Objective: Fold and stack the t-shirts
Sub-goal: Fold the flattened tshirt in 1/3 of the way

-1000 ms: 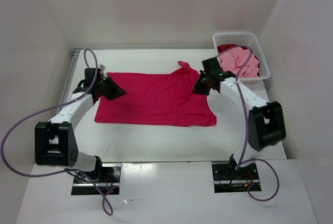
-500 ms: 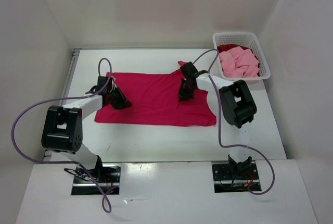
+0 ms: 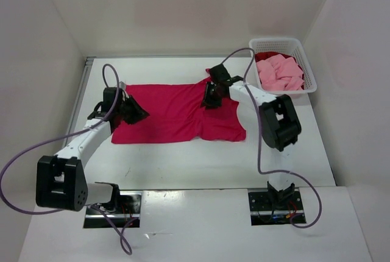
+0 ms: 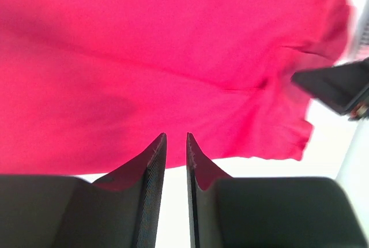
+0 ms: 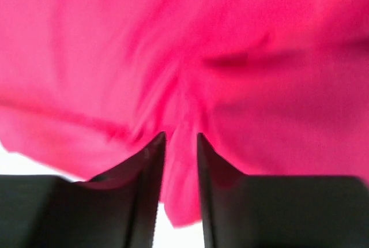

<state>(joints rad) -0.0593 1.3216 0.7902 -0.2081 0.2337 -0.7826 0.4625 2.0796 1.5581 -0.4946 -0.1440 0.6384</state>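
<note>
The crimson-magenta t-shirt (image 3: 170, 113) lies spread flat across the middle of the white table, its right part bunched and pulled in. My left gripper (image 3: 138, 114) hovers over the shirt's left end. In the left wrist view its fingers (image 4: 151, 161) stand a narrow gap apart with the shirt's edge (image 4: 173, 57) between them, the tips over the cloth. My right gripper (image 3: 209, 99) sits over the shirt's upper right. There the jaws are apart and a fold of the crimson cloth (image 5: 181, 196) lies in the gap. The light pink t-shirt (image 3: 280, 74) and the dark red t-shirt (image 3: 268, 56) lie in the basket.
A white lattice basket (image 3: 309, 70) stands at the back right corner. White walls close in the table on the left, back and right. Bare tabletop (image 3: 183, 164) runs between the shirt and the arm bases. The right gripper's black body (image 4: 340, 86) shows in the left wrist view.
The right jaws have parted after being shut. The shirt's right edge has drawn leftward and bunched. The left arm has swung back outward, its jaws a little wider.
</note>
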